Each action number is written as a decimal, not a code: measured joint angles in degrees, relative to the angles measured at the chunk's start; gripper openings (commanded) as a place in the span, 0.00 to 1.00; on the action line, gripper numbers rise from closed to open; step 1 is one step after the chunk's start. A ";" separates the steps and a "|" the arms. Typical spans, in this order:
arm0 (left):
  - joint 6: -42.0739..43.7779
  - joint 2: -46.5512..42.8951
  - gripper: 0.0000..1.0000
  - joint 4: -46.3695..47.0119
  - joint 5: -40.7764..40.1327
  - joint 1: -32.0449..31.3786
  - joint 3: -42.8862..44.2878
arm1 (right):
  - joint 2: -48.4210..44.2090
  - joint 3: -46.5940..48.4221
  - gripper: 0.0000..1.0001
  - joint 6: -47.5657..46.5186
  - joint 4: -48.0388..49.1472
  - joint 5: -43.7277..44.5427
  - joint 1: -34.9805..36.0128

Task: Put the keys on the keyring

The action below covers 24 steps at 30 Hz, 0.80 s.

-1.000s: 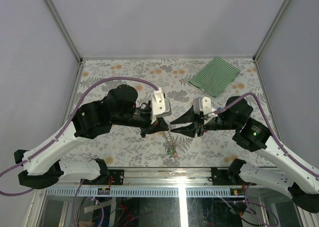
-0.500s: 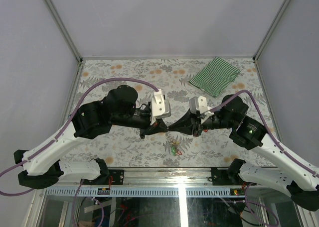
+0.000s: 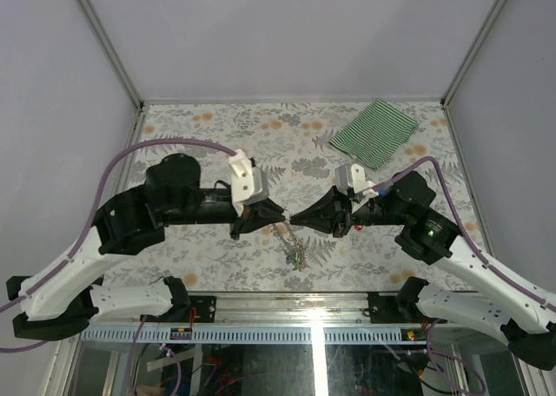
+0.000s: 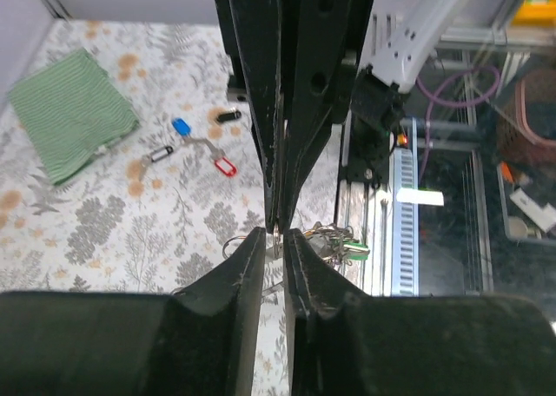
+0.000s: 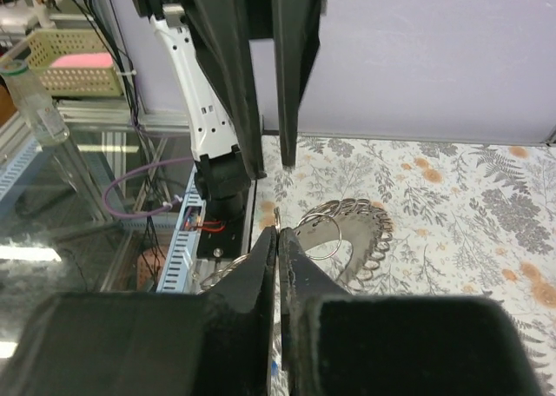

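I have both arms meeting tip to tip over the near middle of the worktop. My right claw is pressed fully together and, as far as its own camera shows, pinches a thin loop of the keyring, whose coiled links hang just beyond and below the tips. A small bunch with a green tag dangles with it. My left claw stands only narrowly apart, a slim gap between the fingers and nothing clamped that I can see, so I judge the whole ring hangs from one very fine pinch. That is my first worry: the wire is thin and sits at the very tip, and any twist or jolt of the right wrist could let it slide out and drop to the worktop. The second is contact, since the two claws are nose to nose and a small forward error on either arm would knock the loop loose or jam tip against tip. Third, the loose keys, with red, blue and black tags, lie well apart from here, near the green striped cloth. Fetching one means leaving the ring to swing unsupported, and a swinging ring makes a poor target for threading.
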 measured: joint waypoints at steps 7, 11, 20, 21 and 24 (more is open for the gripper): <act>-5.55 -9.55 0.21 13.09 -3.19 0.00 -9.25 | -0.52 -7.06 0.00 10.40 15.45 2.27 0.00; -9.33 -13.40 0.23 19.76 -4.11 0.00 -15.08 | -0.55 -10.36 0.00 16.63 26.34 3.89 0.00; -13.88 -14.60 0.22 27.36 -3.98 0.00 -18.75 | -0.46 -15.56 0.00 26.05 45.92 7.98 0.00; -14.14 -14.60 0.22 27.71 -3.93 0.00 -18.95 | -0.42 -15.76 0.00 26.73 47.65 8.37 0.00; -14.78 -14.56 0.22 28.94 -3.58 0.00 -19.32 | -0.09 -16.09 0.00 28.26 51.71 9.11 0.00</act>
